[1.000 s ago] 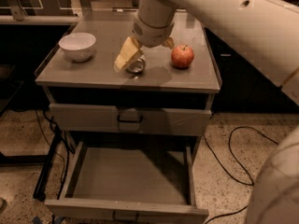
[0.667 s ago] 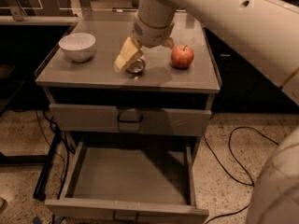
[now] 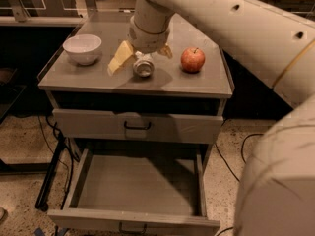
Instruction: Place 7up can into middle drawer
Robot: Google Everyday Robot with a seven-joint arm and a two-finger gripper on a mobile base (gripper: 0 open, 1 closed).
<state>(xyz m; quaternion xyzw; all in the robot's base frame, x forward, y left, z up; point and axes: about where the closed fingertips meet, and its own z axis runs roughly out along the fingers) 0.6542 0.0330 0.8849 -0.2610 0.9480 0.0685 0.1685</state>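
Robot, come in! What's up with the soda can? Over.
Claw open, down around 7up can on cabinet top. Middle drawer pulled open below. Apple beside, not blocking.

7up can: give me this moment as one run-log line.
gripper: over cabinet top, jaws open astride 7up can | 7up can: lying on its side on top | middle drawer: pulled open

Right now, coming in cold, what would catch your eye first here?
The big pale arm reaching down from the upper right, its gripper open around the 7up can lying on the cabinet top, between a white bowl and a red apple. Below, the middle drawer stands pulled out and bare.
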